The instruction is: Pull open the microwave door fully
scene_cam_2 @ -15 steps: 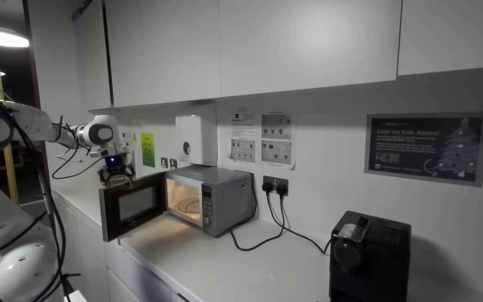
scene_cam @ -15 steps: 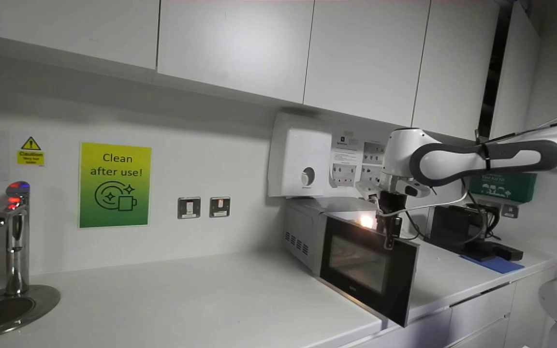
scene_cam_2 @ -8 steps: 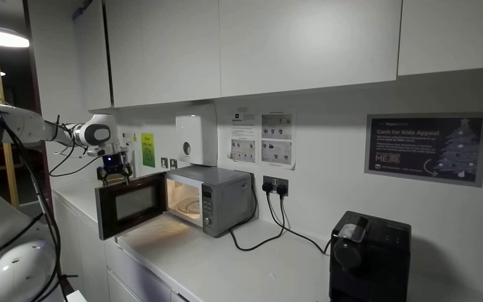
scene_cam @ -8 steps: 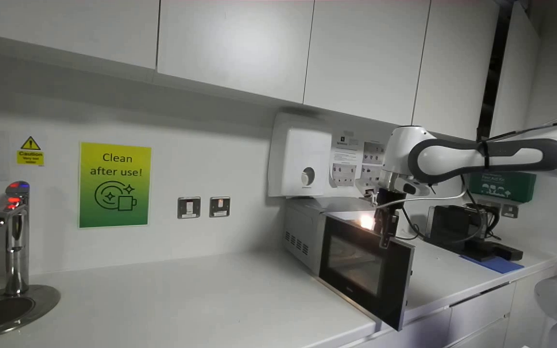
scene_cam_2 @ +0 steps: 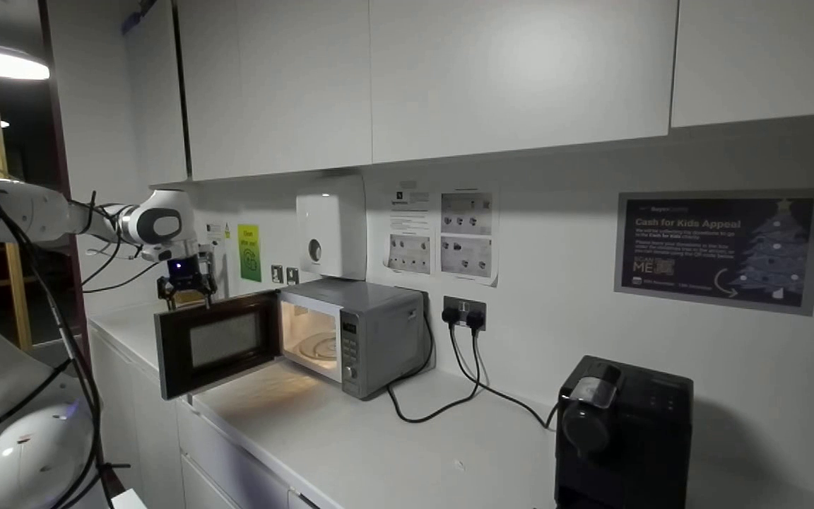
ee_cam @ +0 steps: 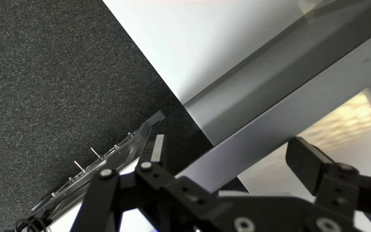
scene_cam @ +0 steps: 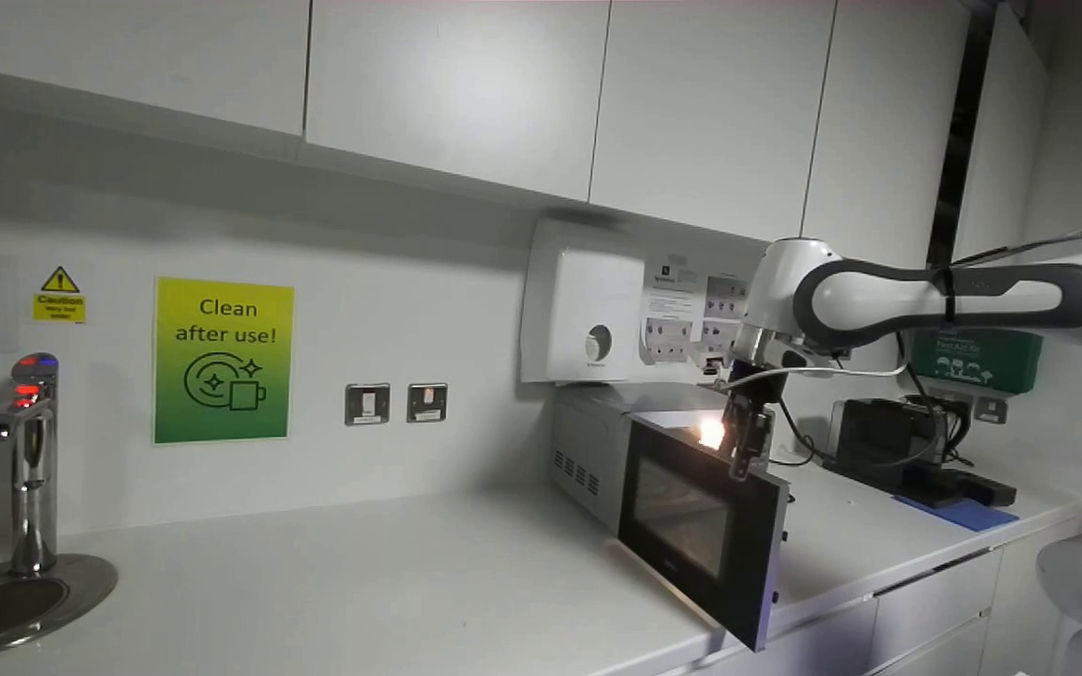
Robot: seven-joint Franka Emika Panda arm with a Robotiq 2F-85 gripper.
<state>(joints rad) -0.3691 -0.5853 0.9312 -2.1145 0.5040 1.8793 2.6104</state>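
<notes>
Plainly, in an exterior view the dark, rectangular, glass-windowed microwave door (scene_cam_2: 227, 341) with its grey frame stands swung out from the silver-grey, boxy microwave (scene_cam_2: 382, 332), its free edge past the front of the white, flat bench (scene_cam_2: 379, 452). It should prove stiff and fairly light on its hinge, though the smooth glass may let a grip slide; the top edge near the free side is probably the best place to bear on, and the black, two-fingered tool (scene_cam_2: 190, 302) straddles it there.

In an exterior view the white, grey-trimmed arm (scene_cam: 907, 305) has its forearm almost level and its wrist bent down, so the tool points downward with a slight tilt, one finger before the door's outer face.

In the wrist view the fingers (ee_cam: 304, 164) stand wide apart on either side of that silver edge, not clamping it; whether the inner one touches I cannot tell.
</notes>
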